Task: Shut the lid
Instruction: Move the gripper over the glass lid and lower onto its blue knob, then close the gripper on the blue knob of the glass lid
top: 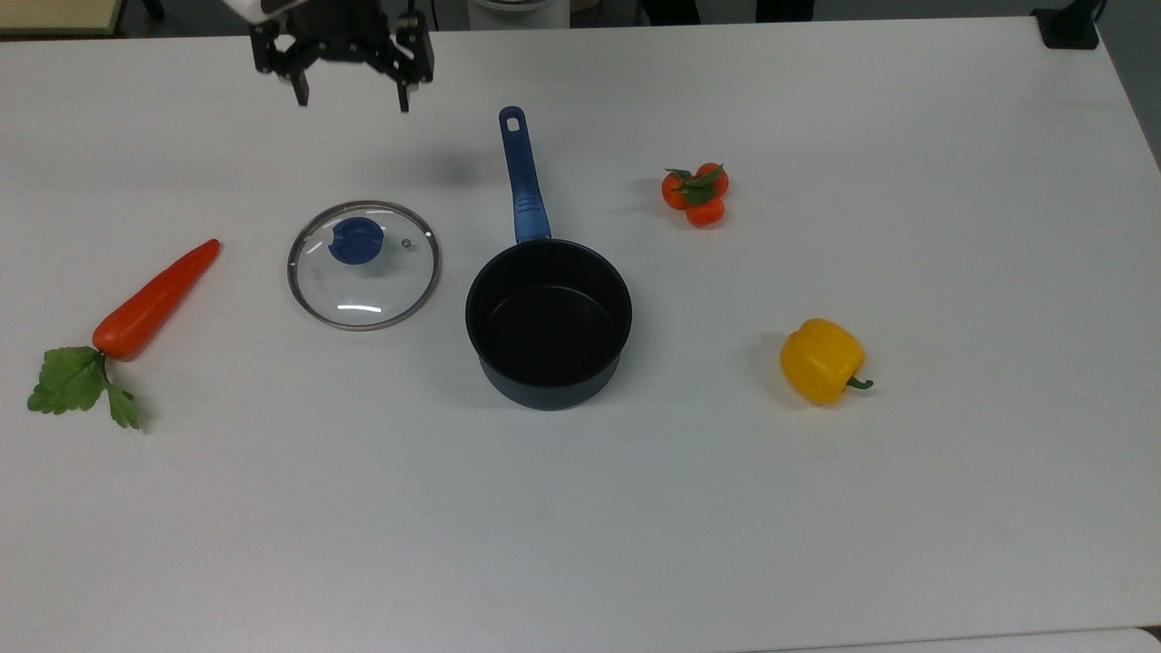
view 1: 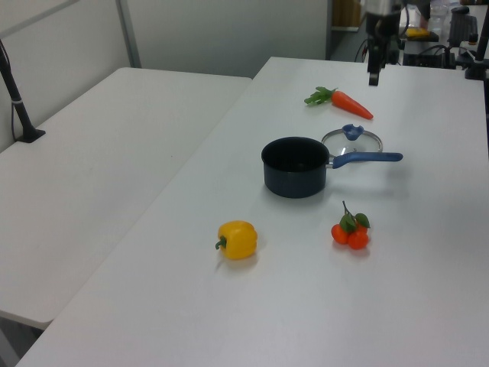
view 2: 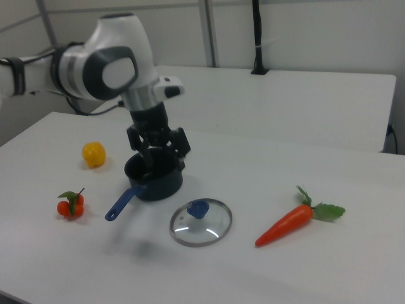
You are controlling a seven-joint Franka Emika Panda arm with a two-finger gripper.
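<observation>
While the lid lies flat on the table, knob up, the task has barely begun: nothing has been grasped and the pot stands open. In the top view the lid sits between the carrot and the pot, just beside the pot's rim but not touching it, roughly midway between the table's far and near edges. The pot's blue handle points toward the far edge.

The gripper hangs above the table near the far edge, its fingers spread wide and empty, pointing down. It looks to be above and beyond the lid, not yet over the knob. In the right view the gripper shows in front of the pot, clearly raised off the surface.

As I judge it, everything is left to do: come over the knob, descend, close on it, lift the lid, carry it across to the pot and set it down centred on the rim. The tomatoes and the yellow pepper lie well apart on the pot's other side, out of the way.
</observation>
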